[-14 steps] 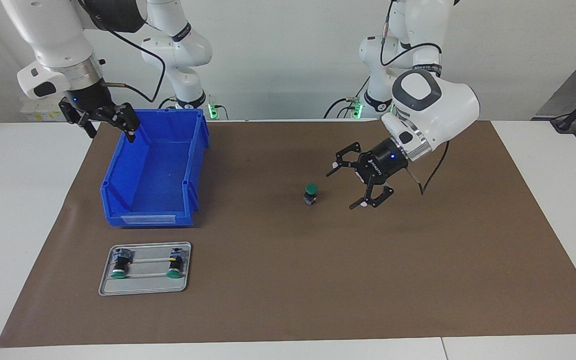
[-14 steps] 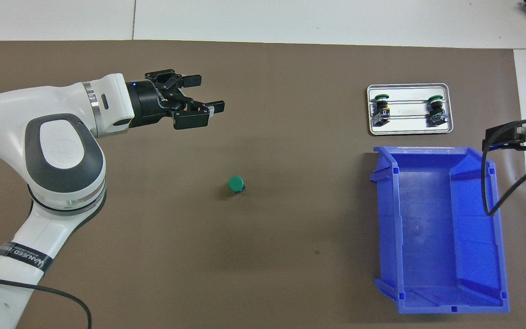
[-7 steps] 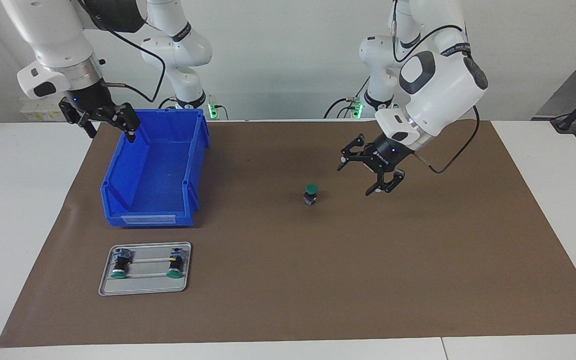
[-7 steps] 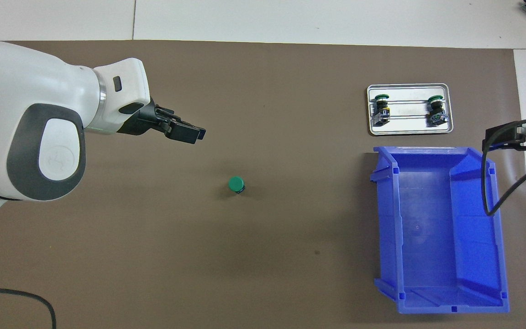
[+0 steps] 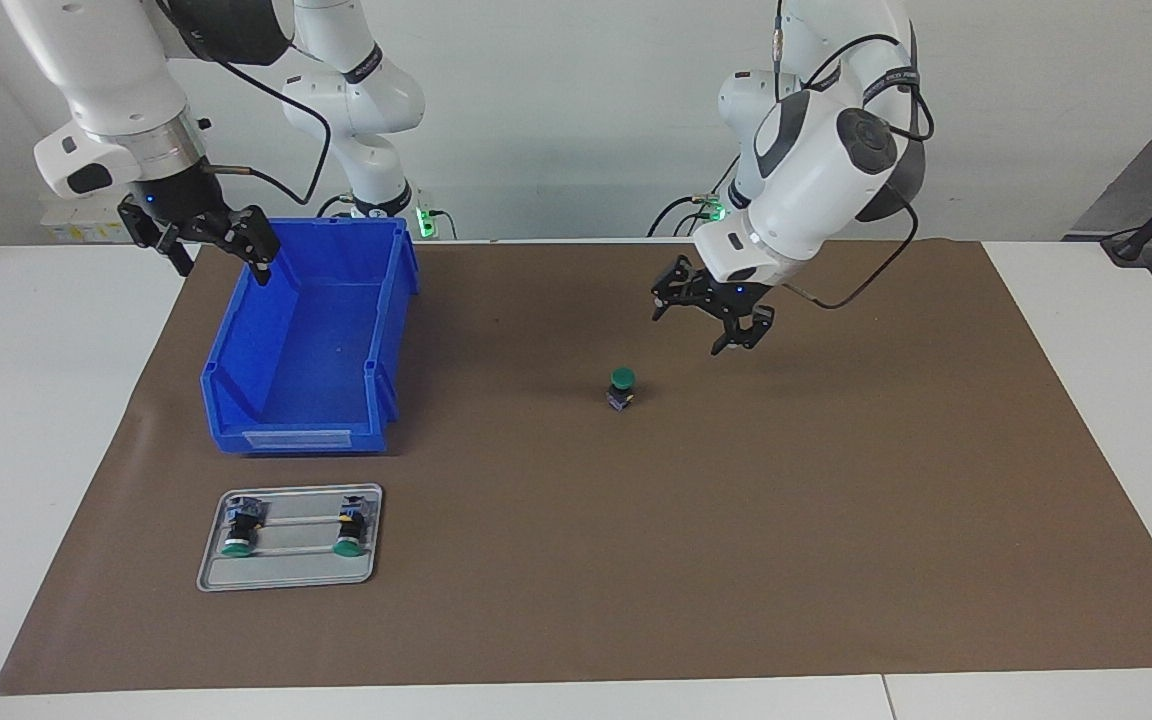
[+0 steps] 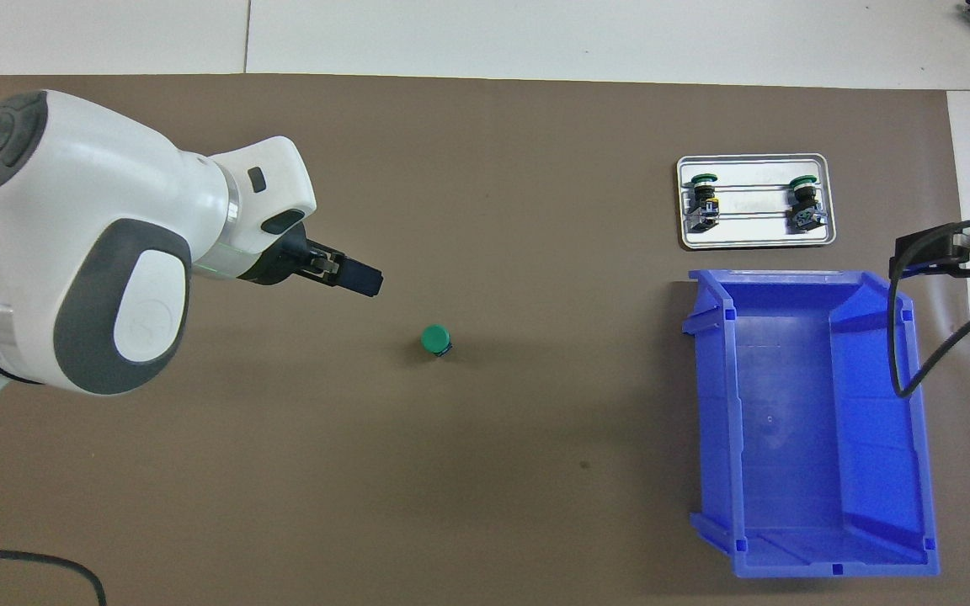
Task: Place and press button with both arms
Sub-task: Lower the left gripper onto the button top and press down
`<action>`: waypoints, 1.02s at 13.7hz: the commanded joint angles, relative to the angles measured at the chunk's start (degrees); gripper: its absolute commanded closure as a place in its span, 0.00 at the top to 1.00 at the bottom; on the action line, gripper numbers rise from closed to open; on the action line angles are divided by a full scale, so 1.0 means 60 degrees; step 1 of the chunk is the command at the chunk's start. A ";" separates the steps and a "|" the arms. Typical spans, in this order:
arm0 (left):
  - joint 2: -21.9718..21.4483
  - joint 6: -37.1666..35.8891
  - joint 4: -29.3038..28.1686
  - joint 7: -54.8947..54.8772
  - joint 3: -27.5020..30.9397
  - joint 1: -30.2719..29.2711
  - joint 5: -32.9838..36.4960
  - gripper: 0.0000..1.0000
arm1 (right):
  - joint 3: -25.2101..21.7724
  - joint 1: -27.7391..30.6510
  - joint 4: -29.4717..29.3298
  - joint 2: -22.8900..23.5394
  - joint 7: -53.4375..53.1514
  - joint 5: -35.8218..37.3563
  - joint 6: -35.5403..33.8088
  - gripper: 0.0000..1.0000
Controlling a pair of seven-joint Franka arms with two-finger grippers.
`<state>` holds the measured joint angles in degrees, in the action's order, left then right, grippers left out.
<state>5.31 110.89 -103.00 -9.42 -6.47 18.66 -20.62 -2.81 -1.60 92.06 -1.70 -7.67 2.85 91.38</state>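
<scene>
button (image 5: pixel 621 383): upright on the brown mat (image 5: pixel 836 520), mid desk, green cap up, untouched
left pincer (image 5: pixel 708 316): jaws wide, empty, in the air over the mat beside the button
right pincer (image 5: pixel 204 240): jaws wide, empty, waits over the blue bin (image 5: pixel 311 340) rim
tray (image 5: pixel 288 575): two more buttons lying in it

A white table (image 5: pixel 56 420) carries a brown mat (image 5: pixel 736 540) — on it a button (image 5: pixel 621 388), blue bin (image 5: pixel 306 340), metal tray (image 5: pixel 288 575).
</scene>
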 commanded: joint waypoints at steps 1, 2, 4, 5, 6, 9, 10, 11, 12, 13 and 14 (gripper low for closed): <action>-0.0621 0.0967 -0.1083 0.1590 0.0111 0.0405 0.0461 0.90 | 0.0015 0.0090 0.0228 -0.0185 0.0194 -0.0035 0.0078 1.00; -0.0593 0.1087 -0.1100 0.2179 0.0111 0.0652 0.0912 0.83 | 0.0015 0.0090 0.0228 -0.0185 0.0194 -0.0035 0.0078 1.00; -0.0476 0.1103 -0.1042 0.2899 0.0096 0.0829 0.1851 0.75 | 0.0015 0.0090 0.0228 -0.0185 0.0194 -0.0035 0.0078 1.00; -0.0388 0.1132 -0.1027 0.3381 0.0096 0.0859 0.1970 0.72 | 0.0015 0.0090 0.0228 -0.0185 0.0194 -0.0035 0.0064 1.00; -0.0329 0.1162 -0.1012 0.3560 0.0096 0.0859 0.2029 0.70 | 0.0015 0.0090 0.0228 -0.0185 0.0194 -0.0035 0.0064 1.00; -0.0111 0.1701 -0.0925 0.4101 0.0096 0.0990 0.2147 0.60 | 0.0015 0.0090 0.0228 -0.0185 0.0164 -0.0036 0.0064 1.00; 0.0007 0.2081 -0.0895 0.4249 0.0082 0.1020 0.2147 0.56 | 0.0015 0.0090 0.0228 -0.0185 0.0164 -0.0050 0.0049 1.00; 0.0081 0.2418 -0.0895 0.4265 0.0082 0.1035 0.2147 0.53 | 0.0015 0.0090 0.0228 -0.0185 0.0164 -0.0050 0.0064 1.00; 0.0111 0.2596 -0.0909 0.4265 0.0082 0.1064 0.2147 0.46 | 0.0015 0.0105 0.0228 -0.0185 0.0164 -0.0036 0.0049 1.00; 0.0299 0.2626 -0.0910 0.4265 0.0082 0.1137 0.2147 0.34 | 0.0015 0.0105 0.0228 -0.0185 0.0164 -0.0035 0.0049 1.00; 0.0461 0.2656 -0.0939 0.4265 0.0082 0.1225 0.2191 0.21 | 0.0015 0.0105 0.0228 -0.0199 0.0164 -0.0050 0.0049 1.00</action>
<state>6.69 124.75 -107.76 14.63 -6.68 24.23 -9.09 -2.81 -1.60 92.08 -1.70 -7.67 2.85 91.37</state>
